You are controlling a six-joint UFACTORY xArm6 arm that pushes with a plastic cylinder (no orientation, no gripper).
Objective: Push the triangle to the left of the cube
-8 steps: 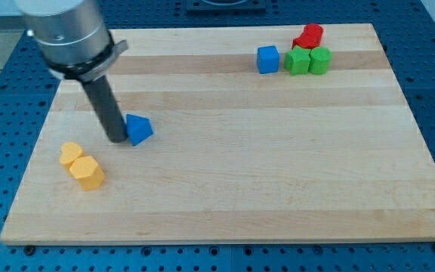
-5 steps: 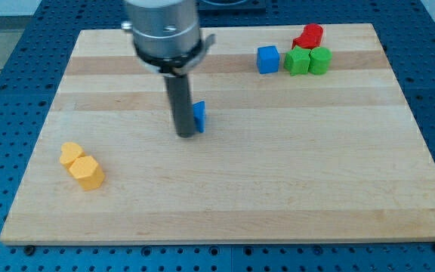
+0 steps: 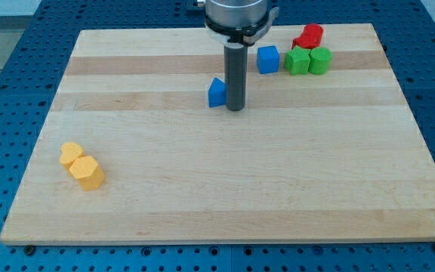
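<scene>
One blue triangle (image 3: pixel 217 92) sits down-left of the blue cube (image 3: pixel 268 59); my tip (image 3: pixel 235 109) touches the triangle's right side. No end effector jaws here.

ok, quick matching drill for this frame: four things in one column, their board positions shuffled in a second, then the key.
Things:
1. blue triangle
2. blue cube
3. yellow blocks
4. red block

Places:
A. view's lower left
B. directly left of my tip
C. just left of the green blocks
D. nearest the view's top right corner, above the green blocks

Pairs: 1-B, 2-C, 3-A, 4-D
</scene>
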